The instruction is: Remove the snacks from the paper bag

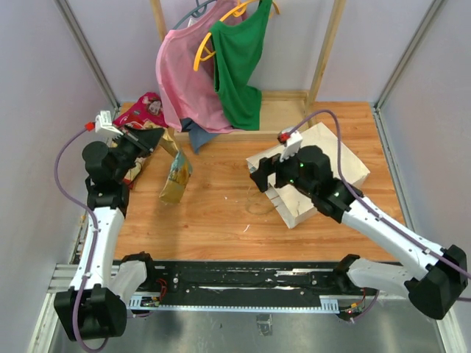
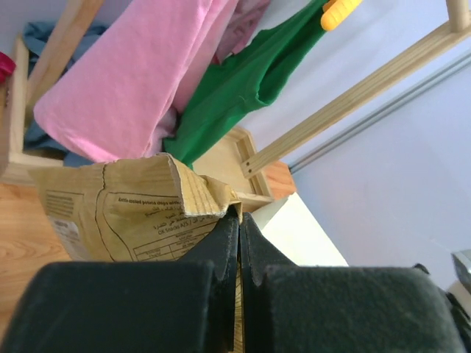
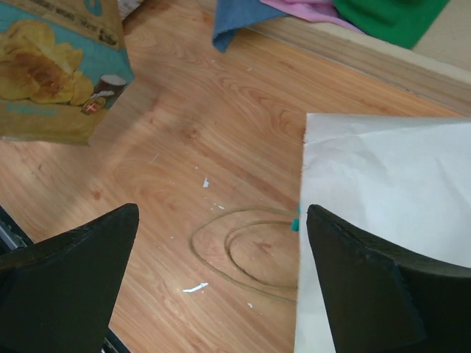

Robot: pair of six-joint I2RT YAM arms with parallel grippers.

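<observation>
Pinching corner of gold-teal snack packet [image 1: 176, 176] in shut left claw [image 2: 239, 220], well apart from paper bag [image 1: 335, 158], likely for set-down on surface [image 1: 228, 198]; with right claw [image 3: 221, 213] wide at bag edge, ready for next reach.

Your left arm [image 1: 98, 243] and right arm [image 1: 383, 224] share white links, black joints and black fingers [image 3: 66, 287]; a purple cable [image 1: 59, 168] loops to each white, red-tipped wrist block [image 1: 104, 119].

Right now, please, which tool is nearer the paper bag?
Right. The right tool is open at the paper bag's edge; the left tool is far off, gripping a snack packet.
</observation>
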